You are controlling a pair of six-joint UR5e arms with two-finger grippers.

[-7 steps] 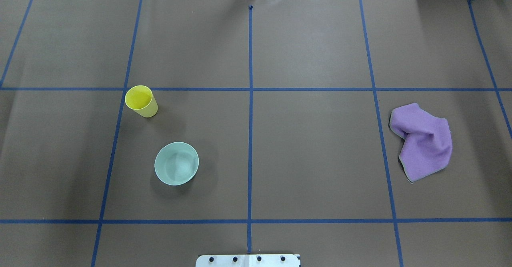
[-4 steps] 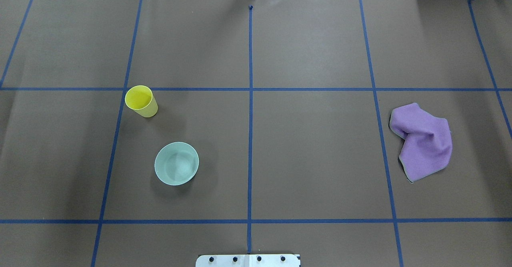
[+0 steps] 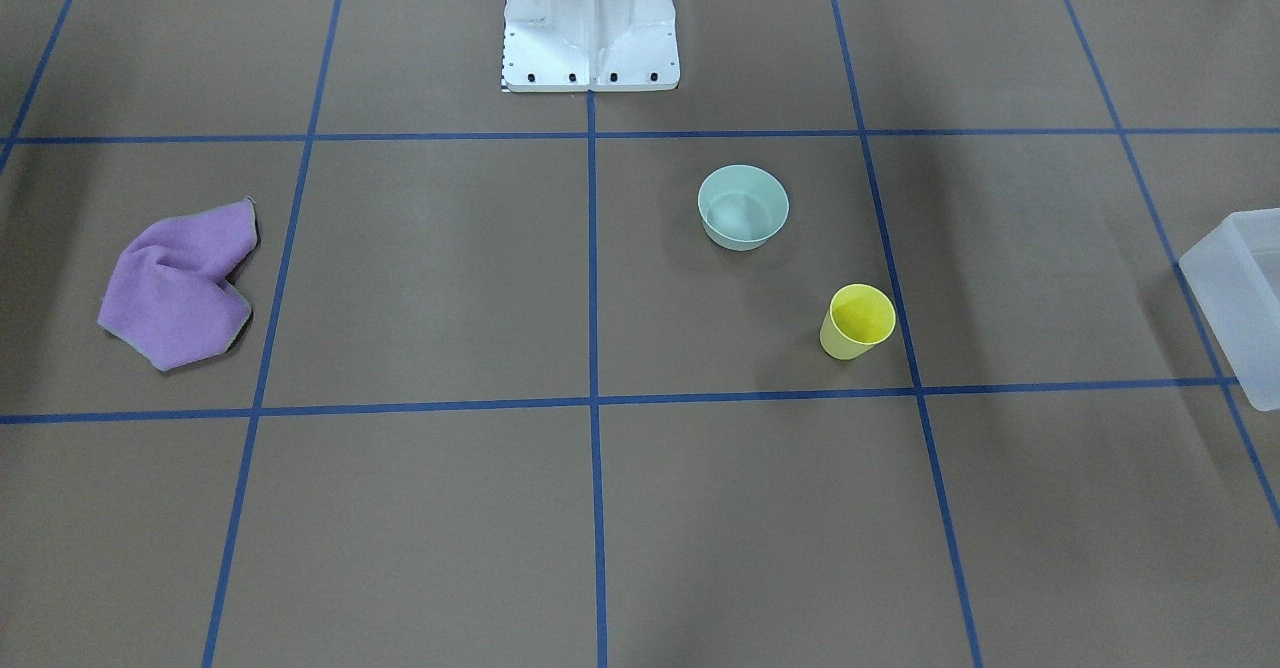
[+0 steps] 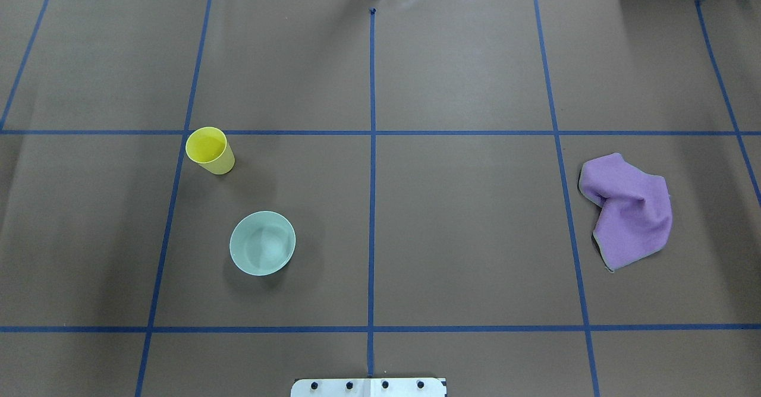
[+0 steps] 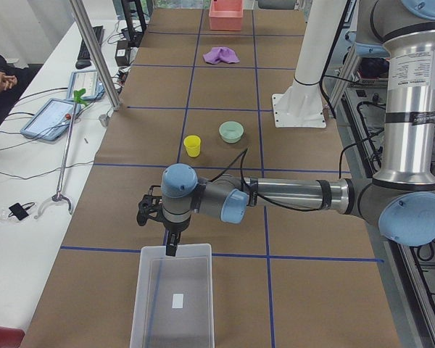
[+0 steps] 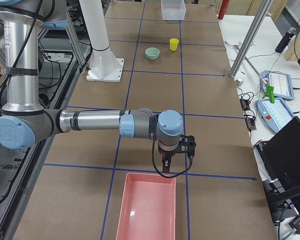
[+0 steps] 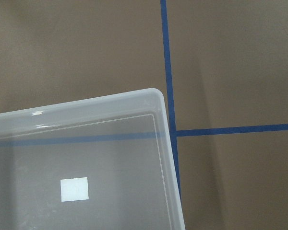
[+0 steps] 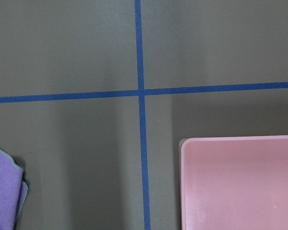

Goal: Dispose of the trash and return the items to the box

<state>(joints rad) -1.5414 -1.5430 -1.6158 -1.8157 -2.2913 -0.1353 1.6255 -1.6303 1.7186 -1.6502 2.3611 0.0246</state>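
Table (image 4: 464,236): nothing put away yet, I'd say.

Box (image 5: 159,290): sits at my left end of the table, empty bar a white label. My left gripper (image 5: 151,210) hovers over its far edge. Only the side view shows it, so I can't tell if it's spread or closed.

Pink bin (image 6: 146,210): at my right end, empty, presumably for the trash. My right gripper (image 6: 166,158) hangs just beyond its far rim. Same story, finger state unknown.

Cloth (image 4: 627,210): crumpled at 3 o'clock in the overhead view, well on the right arm's side.

Bowl (image 4: 262,242): upright, left of the centre line.

Cup (image 4: 209,149): upright, mouth up, axis vertical, at 11 o'clock from the bowl and apart from it.

Key relation: in the left side view the cup lies at about 12 o'clock from my left gripper, well apart from it, with the box right under the gripper at 6. The left arm is clearly nearer. My guess is it reaches out for the cup, then hauls it back to the box.
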